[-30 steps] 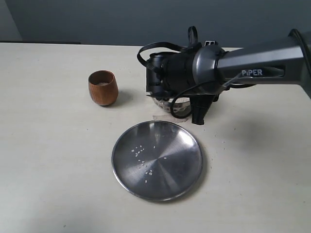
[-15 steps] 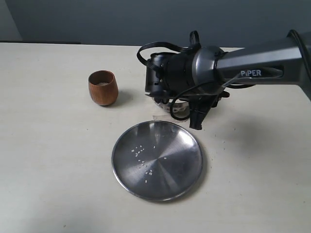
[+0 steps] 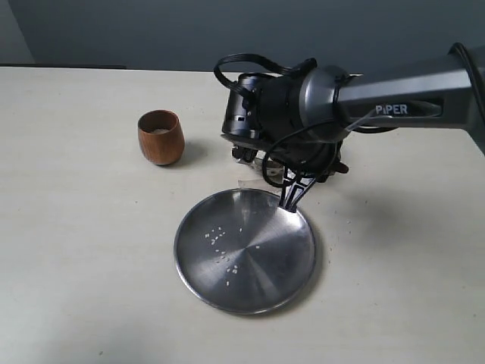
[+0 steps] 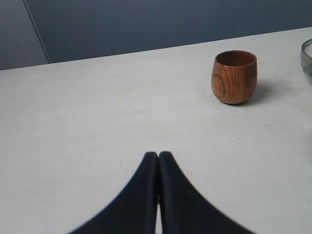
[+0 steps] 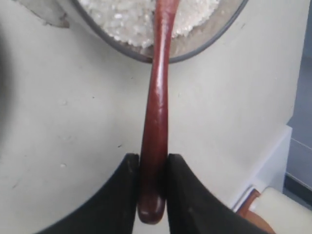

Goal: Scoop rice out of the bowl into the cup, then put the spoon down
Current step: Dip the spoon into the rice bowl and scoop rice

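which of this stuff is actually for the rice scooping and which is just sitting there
For the job:
spoon, clamped in the right gripper
bowl
rice in the bowl
cup

Just lying about:
steel plate
left gripper, shut on nothing, away from the bowl

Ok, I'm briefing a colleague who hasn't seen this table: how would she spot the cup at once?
Find the wide steel plate in the middle of the pale table. In the exterior view the cup stands alone, up and left of it. It is small, brown, wooden and barrel-shaped, with no handle; its neighbours are shiny steel.
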Robot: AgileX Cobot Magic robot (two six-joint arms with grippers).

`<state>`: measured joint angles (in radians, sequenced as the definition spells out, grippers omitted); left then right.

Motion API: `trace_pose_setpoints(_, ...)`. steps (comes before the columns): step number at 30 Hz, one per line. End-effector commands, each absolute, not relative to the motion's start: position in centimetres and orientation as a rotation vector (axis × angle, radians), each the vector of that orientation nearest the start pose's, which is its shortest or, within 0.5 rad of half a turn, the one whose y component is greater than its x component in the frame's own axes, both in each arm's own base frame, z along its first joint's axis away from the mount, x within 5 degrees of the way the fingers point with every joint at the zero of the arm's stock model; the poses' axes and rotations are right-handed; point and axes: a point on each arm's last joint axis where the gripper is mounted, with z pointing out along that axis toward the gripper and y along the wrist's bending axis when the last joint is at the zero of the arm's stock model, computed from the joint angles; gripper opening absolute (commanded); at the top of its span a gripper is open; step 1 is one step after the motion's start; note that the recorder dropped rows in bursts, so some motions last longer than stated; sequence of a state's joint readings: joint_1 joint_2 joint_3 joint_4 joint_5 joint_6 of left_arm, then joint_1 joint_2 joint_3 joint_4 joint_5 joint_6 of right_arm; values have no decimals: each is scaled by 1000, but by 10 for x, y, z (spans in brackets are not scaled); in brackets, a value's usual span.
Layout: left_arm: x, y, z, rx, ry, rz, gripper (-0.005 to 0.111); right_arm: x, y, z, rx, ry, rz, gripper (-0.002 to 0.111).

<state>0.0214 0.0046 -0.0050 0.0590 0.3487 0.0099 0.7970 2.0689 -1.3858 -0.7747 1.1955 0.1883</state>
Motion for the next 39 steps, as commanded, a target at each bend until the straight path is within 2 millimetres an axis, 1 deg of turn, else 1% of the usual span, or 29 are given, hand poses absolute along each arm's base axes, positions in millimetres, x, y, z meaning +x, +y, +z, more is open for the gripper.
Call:
trace_pose_setpoints(1,53,3,182,30,1826,82,0,311,241,166,-1280,2532,-911,-1)
trace_pose_setpoints(7,53,3,182,30,1826,82,0,311,241,167,-1227,2572,-879,-1)
trace_pose_setpoints(9,53,3,182,30,1826,82,0,313,238,166,-1154,2602,-867,-1)
trace_pose_setpoints(13,53,3,182,30,1826,82,0,315,233,168,-1054,2678,-761,-1)
trace_pose_setpoints(20,53,3,182,30,1826,82,0,312,237,167,-992,2728,-663,-1)
trace_pose_setpoints(26,53,3,182,30,1826,82,0,312,236,168,-971,2729,-681,-1)
trace_pose_setpoints(30,53,3,182,30,1826,82,0,312,235,173,-962,2722,-694,-1)
trace_pose_setpoints(35,53,3,182,30,1826,82,0,312,229,180,-964,2700,-778,-1)
trace_pose_setpoints(39,53,3,182,30,1826,82,0,312,229,186,-959,2682,-752,-1)
